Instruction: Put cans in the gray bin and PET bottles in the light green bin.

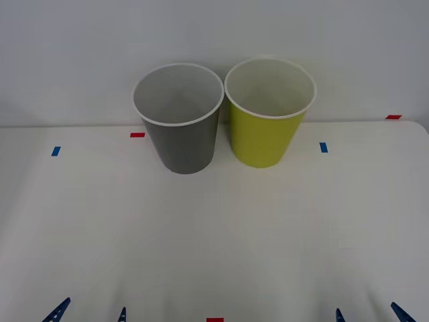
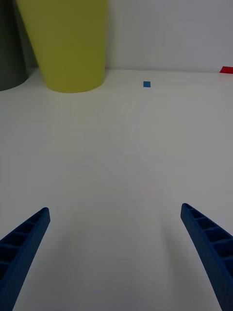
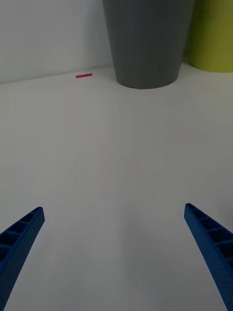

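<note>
The gray bin stands upright at the back of the white table, with the light green bin close beside it on its right. Both have white rims and their pale insides look empty. My left gripper is open at the table's near edge, facing the gray bin across bare tabletop. My right gripper is also open at the near edge, to the right of the light green bin. Nothing sits between either pair of fingers. The cans and PET bottles are out of view.
The white table ends at a pale wall just behind the bins. Small tape marks lie on it: red and blue on the left, blue and red on the right.
</note>
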{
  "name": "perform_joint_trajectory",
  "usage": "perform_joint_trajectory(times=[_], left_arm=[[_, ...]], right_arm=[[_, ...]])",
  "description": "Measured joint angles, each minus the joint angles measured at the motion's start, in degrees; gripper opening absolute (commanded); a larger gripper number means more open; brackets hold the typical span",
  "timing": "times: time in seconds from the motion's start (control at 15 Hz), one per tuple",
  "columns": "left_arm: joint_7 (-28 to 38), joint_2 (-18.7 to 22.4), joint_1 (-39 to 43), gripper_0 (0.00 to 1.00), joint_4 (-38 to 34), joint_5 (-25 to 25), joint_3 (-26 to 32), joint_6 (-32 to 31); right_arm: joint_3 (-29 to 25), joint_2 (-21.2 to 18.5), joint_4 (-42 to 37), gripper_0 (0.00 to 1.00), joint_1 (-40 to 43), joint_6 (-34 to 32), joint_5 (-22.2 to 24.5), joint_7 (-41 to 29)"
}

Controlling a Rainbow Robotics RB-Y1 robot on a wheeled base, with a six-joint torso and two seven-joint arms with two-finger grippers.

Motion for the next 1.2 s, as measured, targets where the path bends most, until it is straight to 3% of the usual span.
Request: perform_joint_trajectory(times=[1.2], left_arm=[[0.00,0.00,0.00,1.00,0.00,0.00,0.00,0.00]], right_arm=[[0.00,0.00,0.00,0.93,0.00,0.00,0.00,0.00]])
